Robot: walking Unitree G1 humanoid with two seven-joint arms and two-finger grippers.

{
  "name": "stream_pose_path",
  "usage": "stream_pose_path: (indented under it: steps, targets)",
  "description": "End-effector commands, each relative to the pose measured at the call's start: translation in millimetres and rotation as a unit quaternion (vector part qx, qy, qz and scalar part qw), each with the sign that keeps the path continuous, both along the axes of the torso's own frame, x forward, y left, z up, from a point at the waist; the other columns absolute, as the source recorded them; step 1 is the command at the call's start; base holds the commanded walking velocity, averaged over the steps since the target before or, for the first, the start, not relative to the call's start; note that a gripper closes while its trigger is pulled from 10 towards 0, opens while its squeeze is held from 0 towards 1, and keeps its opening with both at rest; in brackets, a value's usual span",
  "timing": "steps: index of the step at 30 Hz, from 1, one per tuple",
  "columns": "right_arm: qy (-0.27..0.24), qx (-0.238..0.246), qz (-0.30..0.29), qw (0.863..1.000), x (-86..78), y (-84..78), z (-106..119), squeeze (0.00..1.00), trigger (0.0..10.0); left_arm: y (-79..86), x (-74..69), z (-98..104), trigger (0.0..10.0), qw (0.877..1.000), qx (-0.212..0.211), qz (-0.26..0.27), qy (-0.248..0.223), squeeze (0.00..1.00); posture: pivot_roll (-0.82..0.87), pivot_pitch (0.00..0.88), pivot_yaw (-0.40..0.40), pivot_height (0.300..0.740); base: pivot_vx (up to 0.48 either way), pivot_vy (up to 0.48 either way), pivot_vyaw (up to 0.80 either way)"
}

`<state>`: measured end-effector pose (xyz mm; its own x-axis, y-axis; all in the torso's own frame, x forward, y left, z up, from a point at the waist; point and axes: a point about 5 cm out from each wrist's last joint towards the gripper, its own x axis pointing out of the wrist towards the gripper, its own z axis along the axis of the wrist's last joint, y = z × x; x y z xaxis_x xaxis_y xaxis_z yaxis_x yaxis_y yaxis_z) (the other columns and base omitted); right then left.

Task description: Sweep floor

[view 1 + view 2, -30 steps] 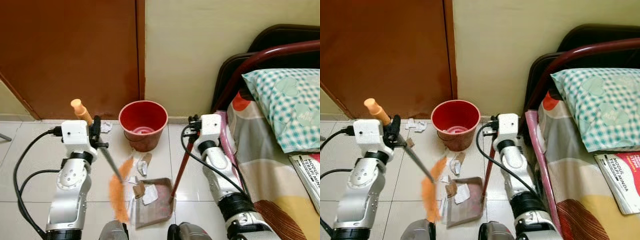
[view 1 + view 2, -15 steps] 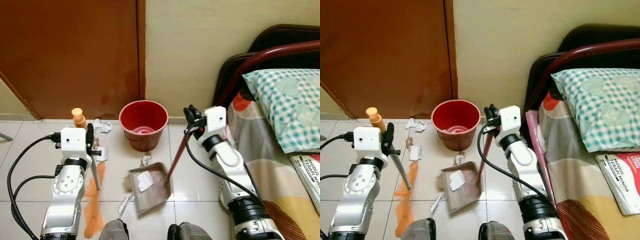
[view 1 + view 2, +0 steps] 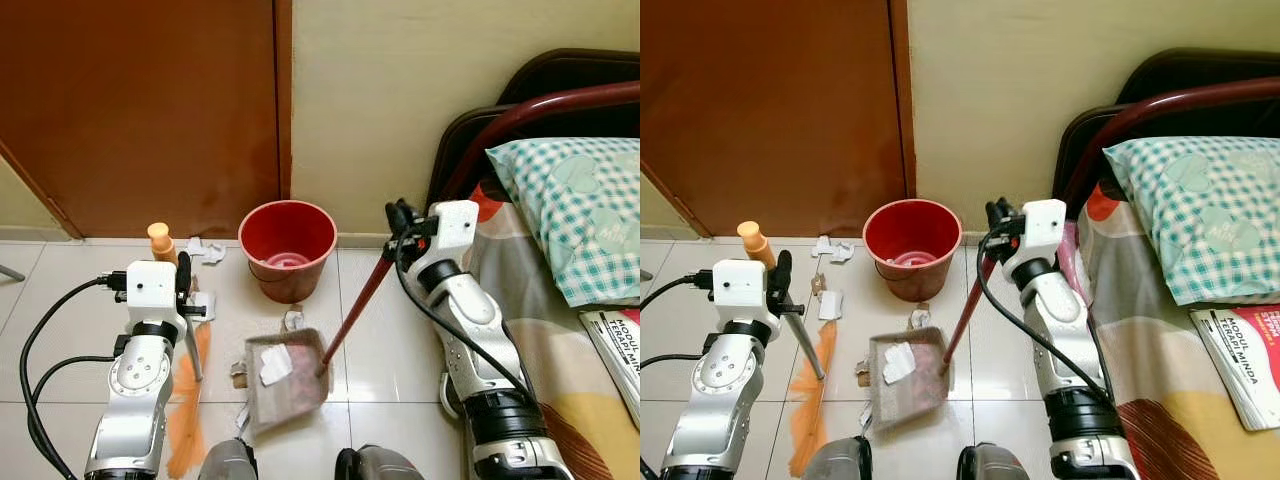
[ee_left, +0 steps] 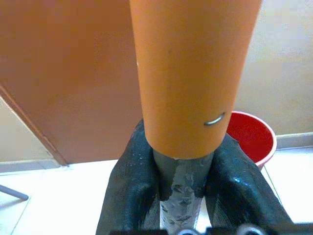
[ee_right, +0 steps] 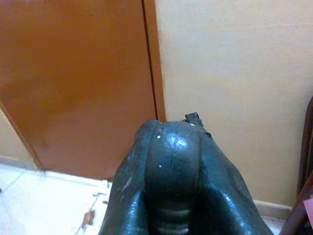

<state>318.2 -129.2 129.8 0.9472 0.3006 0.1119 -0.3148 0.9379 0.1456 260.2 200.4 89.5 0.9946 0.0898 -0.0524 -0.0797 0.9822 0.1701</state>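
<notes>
My left gripper (image 3: pixel 184 287) jaws clamp the broom (image 3: pixel 185 400), bristles on floor left of dustpan (image 3: pixel 283 377). Right gripper (image 3: pixel 400 222) jaws clamp the dustpan handle; dustpan tilted, near red bucket (image 3: pixel 288 246).

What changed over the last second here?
The right gripper lifted the dustpan off the floor by its red handle, scraps aboard. The left gripper swung the broom back to the robot's left. The red bucket stayed put; both grips held.
</notes>
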Motion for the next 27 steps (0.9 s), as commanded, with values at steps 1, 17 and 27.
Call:
stream_pose_path:
  steps: [1, 17, 27]
  targets:
    - [-0.022, 0.034, -0.007, 0.999, 4.2, -0.3, 19.4, 0.0, 10.0, 2.9, 1.1, -3.3, 10.0, 1.0, 0.015, 0.008, 0.008, 0.0, 0.01, 0.113, -0.051, 0.74, 0.0, 0.0, 0.0]
    - [-0.098, 0.109, 0.017, 0.989, 33.8, 17.7, 101.0, 0.0, 10.0, 3.7, -0.9, -16.4, 10.0, 0.999, 0.008, 0.027, 0.034, 0.0, 0.01, 0.099, -0.056, 0.74, 0.0, 0.0, 0.0]
    - [-0.195, 0.105, 0.003, 0.975, 50.4, 22.6, 162.6, 0.0, 10.0, -0.7, 1.0, -16.6, 10.0, 0.999, -0.008, 0.021, 0.031, 0.0, 0.02, 0.097, -0.054, 0.74, 0.0, 0.0, 0.0]
